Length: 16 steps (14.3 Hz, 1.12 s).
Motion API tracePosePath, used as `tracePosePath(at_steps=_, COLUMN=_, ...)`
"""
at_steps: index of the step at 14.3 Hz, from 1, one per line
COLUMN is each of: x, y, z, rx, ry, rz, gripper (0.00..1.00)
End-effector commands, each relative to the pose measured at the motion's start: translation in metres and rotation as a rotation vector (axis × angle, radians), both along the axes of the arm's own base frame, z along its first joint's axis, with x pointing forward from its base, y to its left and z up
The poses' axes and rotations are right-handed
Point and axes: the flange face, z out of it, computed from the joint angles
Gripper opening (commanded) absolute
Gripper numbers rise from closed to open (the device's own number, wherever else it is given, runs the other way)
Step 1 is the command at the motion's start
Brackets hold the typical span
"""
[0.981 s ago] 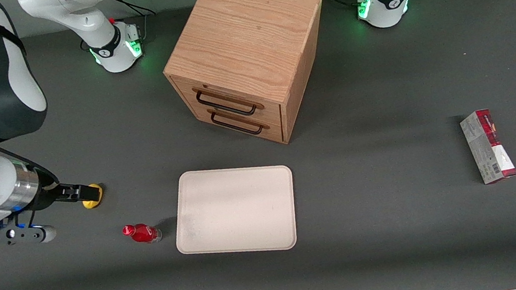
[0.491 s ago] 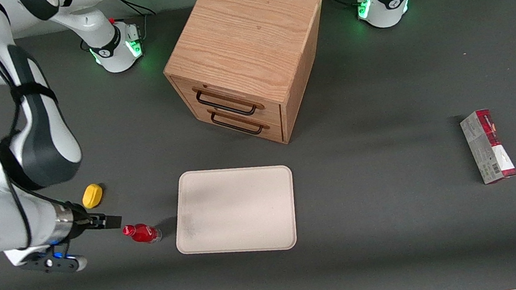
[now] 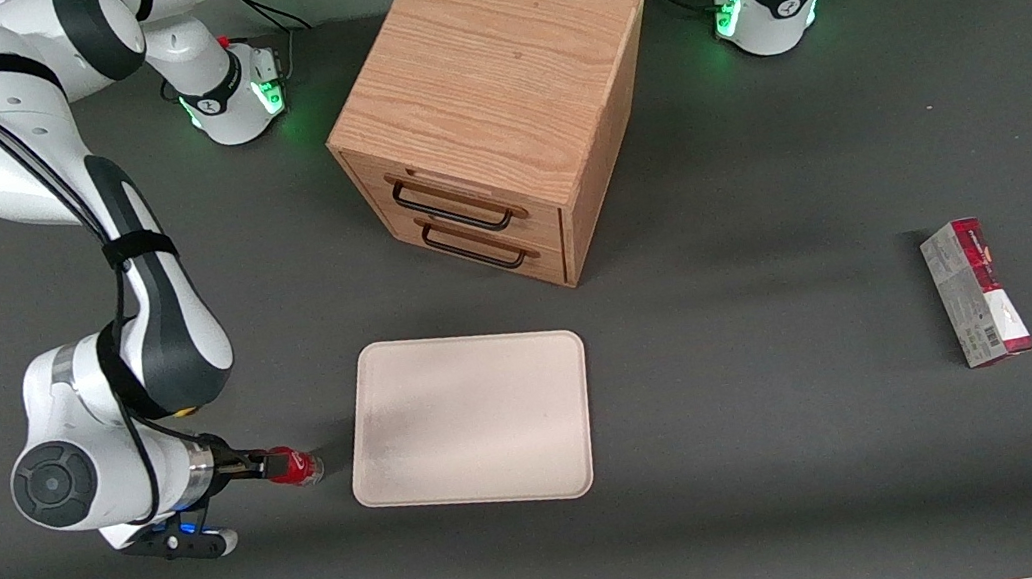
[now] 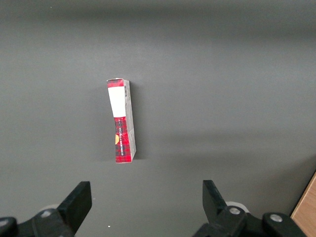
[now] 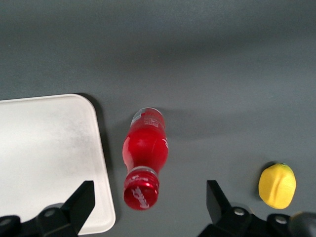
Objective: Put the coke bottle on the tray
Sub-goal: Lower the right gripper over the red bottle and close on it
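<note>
Front view looks down from high; right wrist view, close overhead, shares its tray (image 3: 471, 419) corner.

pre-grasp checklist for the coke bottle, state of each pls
1. Claw open: ok, fingers spread wide.
2. Claw lined up on the coke bottle: ok, the bottle sits between the fingers in the right wrist view, cap toward the claw.
3. Bottle gripped: not ok, neither finger touches it yet.
4. Bottle pose: ok, lying on the table close beside the tray, not touching it.
5. Tray free to receive it: ok, nothing lies on it.
6. Clutter near the grasp: ok, the yellow lemon lies apart from the bottle.
</note>
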Motion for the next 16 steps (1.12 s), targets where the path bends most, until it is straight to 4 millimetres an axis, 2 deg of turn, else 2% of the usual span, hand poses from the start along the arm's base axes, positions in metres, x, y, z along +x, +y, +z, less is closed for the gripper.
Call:
tracePosePath(at_steps=1, x=0.0003, y=0.0028, z=-0.0149, rx=-0.028, ry=0.003, rz=-0.010, gripper=1.00)
tracePosePath(at_steps=5, x=-0.0006, y=0.0079, z=-0.0171, rx=-0.055, ry=-0.004, rz=0.009, gripper=0.98)
tracePosePath(at_steps=6, x=-0.0006, y=0.0079, z=-0.0171, rx=-0.055, ry=-0.004, rz=0.009, gripper=0.93)
tracePosePath(at_steps=7, x=-0.0006, y=0.0079, z=-0.0171, rx=-0.055, ry=-0.004, rz=0.008, gripper=0.86)
tracePosePath(at_steps=9, x=-0.0007, y=0.0078, z=-0.0172, rx=-0.058, ry=-0.004, rz=-0.012, gripper=0.61)
tracePosePath(at_steps=13, x=-0.0015, y=0.0091, z=-0.0186, rx=-0.062, ry=-0.003, rz=-0.042, gripper=0.00)
tracePosePath(at_steps=16, x=-0.0016, y=0.0083, z=-0.0137, rx=-0.056, ry=-0.005, rz=-0.049, gripper=0.00)
